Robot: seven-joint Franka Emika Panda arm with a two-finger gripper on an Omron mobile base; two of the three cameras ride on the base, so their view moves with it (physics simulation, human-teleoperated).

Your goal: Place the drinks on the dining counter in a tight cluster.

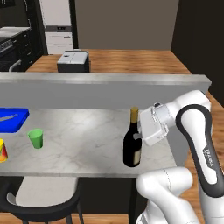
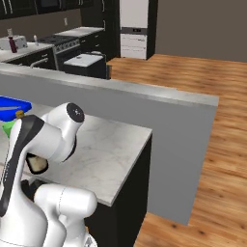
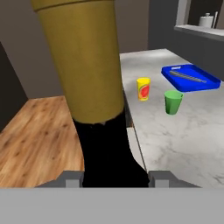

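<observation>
Gripper is clenched on the shoulder of the dark glass wine bottle with gold foil top; the bottle stands upright, long axis vertical, base on the white grey-veined marble dining counter near its right end. Containers: small green plastic cup, looks empty; flat blue tray holds a grey utensil; both well left of the bottle.

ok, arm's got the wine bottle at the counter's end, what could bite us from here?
1. The gripper is shut on the dark wine bottle with the gold neck, clamped at the shoulder, so the tall bottle could swing or tip.
2. It stands close to the white marble dining counter front edge; a nudge may send it off.
3. The small green cup sits in any leftward path.
</observation>
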